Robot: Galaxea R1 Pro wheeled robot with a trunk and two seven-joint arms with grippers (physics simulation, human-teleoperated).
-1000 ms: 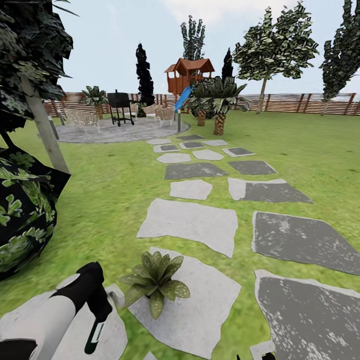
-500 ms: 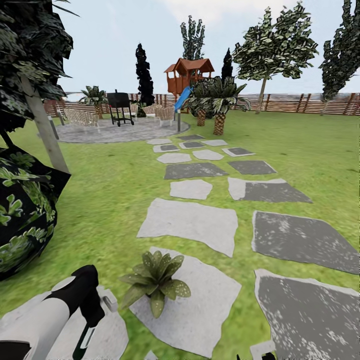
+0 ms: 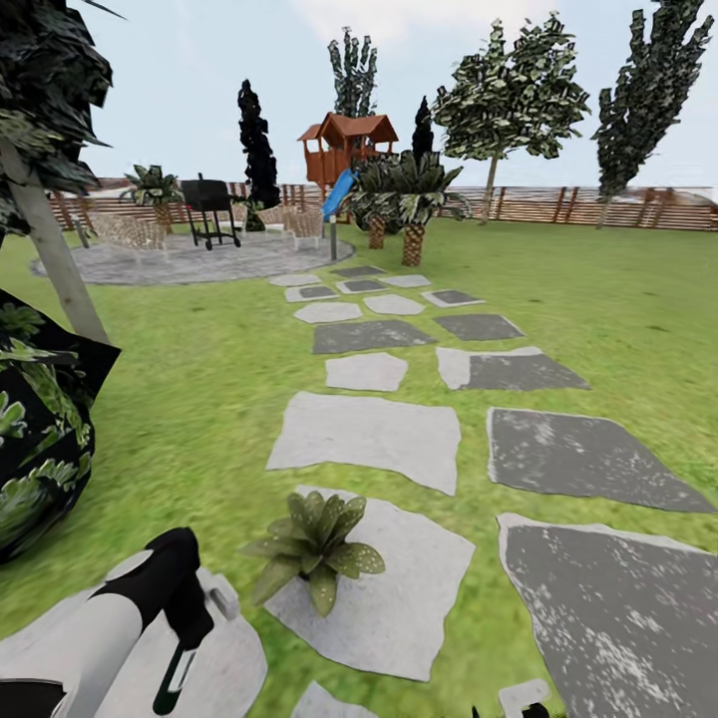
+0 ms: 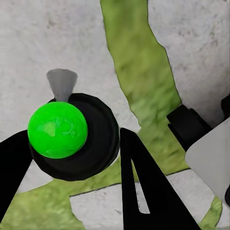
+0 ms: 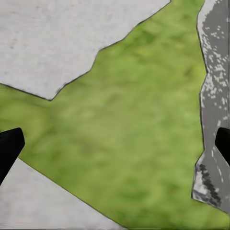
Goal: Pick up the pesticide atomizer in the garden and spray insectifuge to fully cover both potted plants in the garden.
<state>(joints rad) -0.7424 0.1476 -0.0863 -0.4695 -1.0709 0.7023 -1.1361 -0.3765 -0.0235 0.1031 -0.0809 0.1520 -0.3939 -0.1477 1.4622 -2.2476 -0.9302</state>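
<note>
The head view takes in the garden: lawn [image 3: 199, 399], stepping stones [image 3: 369, 434], a round patio [image 3: 189, 261] with a grill [image 3: 207, 199], a playhouse [image 3: 344, 145] and the fence [image 3: 558, 204]; one potted plant [image 3: 317, 543] sits on a pale stone [image 3: 399, 588] just beside the left arm, its leaves dotted with whitish specks; the left claw [image 3: 184, 623] hangs low at the left with the atomizer [image 3: 179, 668] pointing down from it. The left wrist view shows what the head view does not: the atomizer [image 4: 72, 136] end-on, a dark round body with a bright green cap, clamped between the two black fingers [image 4: 143, 191] over stone and grass. The right wrist view shows the right claw [image 5: 115, 148] spread wide, with nothing between the fingertips [image 5: 9, 148], above grass between stones. Against the earlier frames the whole scene has slid left, so the camera has turned; plant and arm keep their relation.
</note>
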